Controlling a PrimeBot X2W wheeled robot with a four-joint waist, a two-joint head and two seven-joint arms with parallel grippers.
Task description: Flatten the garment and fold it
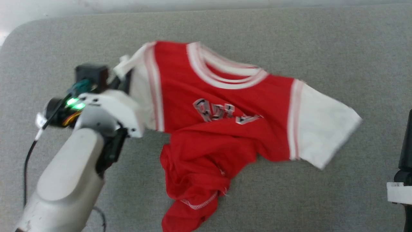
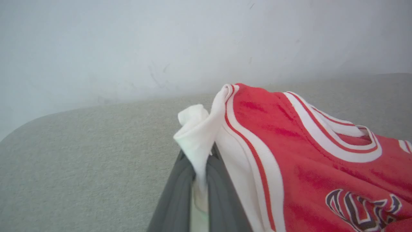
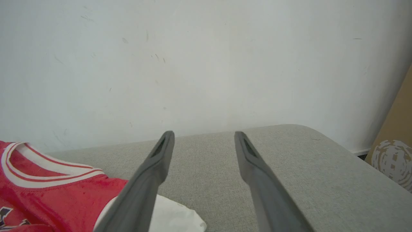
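At head view's left, the left gripper (image 2: 201, 161) is clamped on the bunched tip of one white sleeve (image 2: 196, 129) of the garment (image 1: 206, 96), cloth pinched between both dark fingers. Garment lies mid grey padded surface (image 1: 289, 38), lettering up, collar on the far side. Its sleeve-to-sleeve axis runs left to right across the head view, sloping toward the robot on the right. Lower body is crumpled toward the robot, hem (image 1: 199, 203) rolled, not flat. Right gripper (image 3: 203, 141) has jaws spread wide, holds nothing, hovers over bare surface. Other white sleeve (image 1: 325, 129) lies to its left, just beside its left finger in the right wrist view, not touching as far as visible. Judgement: flattening barely begun. Right arm is nearer that free sleeve and needs to go left and down to take it, then both can pull apart along the sleeve axis.
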